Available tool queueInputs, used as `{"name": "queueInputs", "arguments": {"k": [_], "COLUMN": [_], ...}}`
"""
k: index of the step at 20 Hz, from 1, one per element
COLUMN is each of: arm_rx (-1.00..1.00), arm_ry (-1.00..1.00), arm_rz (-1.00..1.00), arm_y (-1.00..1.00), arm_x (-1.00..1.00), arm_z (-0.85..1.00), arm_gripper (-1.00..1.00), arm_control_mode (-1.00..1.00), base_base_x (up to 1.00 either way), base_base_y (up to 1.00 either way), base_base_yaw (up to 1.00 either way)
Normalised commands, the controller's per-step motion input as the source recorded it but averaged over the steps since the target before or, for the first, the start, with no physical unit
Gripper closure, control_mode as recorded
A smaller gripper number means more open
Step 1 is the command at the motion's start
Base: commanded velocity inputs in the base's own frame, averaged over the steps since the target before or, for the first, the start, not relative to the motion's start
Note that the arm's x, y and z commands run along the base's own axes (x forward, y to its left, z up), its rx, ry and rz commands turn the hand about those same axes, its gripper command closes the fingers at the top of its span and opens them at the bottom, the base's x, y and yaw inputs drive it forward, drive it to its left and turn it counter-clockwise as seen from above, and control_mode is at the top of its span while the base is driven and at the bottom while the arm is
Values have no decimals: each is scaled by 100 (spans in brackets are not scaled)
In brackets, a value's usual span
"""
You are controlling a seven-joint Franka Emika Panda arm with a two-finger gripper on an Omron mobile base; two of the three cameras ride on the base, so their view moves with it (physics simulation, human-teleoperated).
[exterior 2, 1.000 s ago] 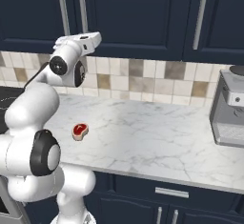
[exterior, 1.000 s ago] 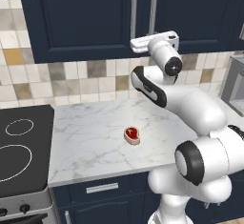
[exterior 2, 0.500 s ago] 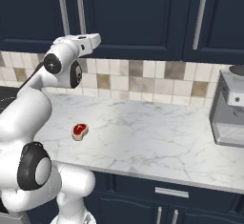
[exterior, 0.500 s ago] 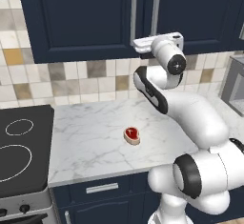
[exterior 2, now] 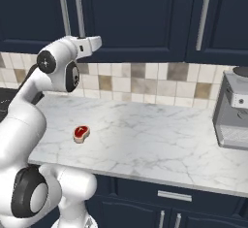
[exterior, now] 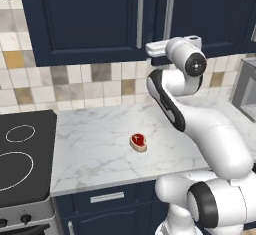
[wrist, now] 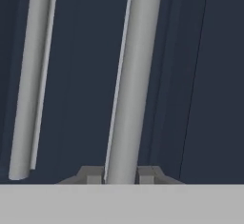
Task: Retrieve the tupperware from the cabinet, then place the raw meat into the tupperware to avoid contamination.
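Note:
The cabinet (exterior: pixel 95 19) hangs over the counter with one of its navy doors slightly open. In the hand view a silver bar handle (wrist: pixel 129 85) runs straight down between my fingertips (wrist: pixel 94 175), and my gripper (wrist: pixel 121 175) is shut on it. From the base views my gripper (exterior: pixel 152 49) (exterior 2: pixel 96 41) sits at the lower end of the two middle handles (exterior 2: pixel 80 13). The raw meat (exterior: pixel 138 141) (exterior 2: pixel 81 133), a small red slice with a cream rim, lies on the marble counter (exterior: pixel 95 149) below the hand. The tupperware is hidden.
A black cooktop (exterior: pixel 20 154) borders the counter on the left. A grey appliance (exterior 2: pixel 233 110) stands at the counter's right end. A second bar handle (wrist: pixel 28 75) runs beside the gripped one. Navy drawers (exterior: pixel 107 199) sit under the counter edge.
My hand has stayed at the handle while the elbow and lower arm links shifted downward. The gripped door has begun to open and the meat has not moved.

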Motion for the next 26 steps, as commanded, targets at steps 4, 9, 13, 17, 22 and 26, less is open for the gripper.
{"name": "queueInputs", "arguments": {"k": [4,9,13,17,22,26], "arm_rx": [0,0,0,0,0,0], "arm_ry": [9,7,6,6,3,2], "arm_rz": [0,0,0,-3,-6,-5], "arm_y": [-17,-16,-29,-45,-65,-65], "arm_x": [-43,-46,-52,-48,-41,-40], "arm_z": [0,0,0,-3,-11,-13], "arm_gripper": [100,100,100,100,100,100], "arm_control_mode": [-100,-100,-100,-100,-100,-100], "base_base_x": [0,0,0,0,0,0], "base_base_y": [0,0,0,0,0,0], "base_base_yaw": [0,0,0,0,0,0]}}
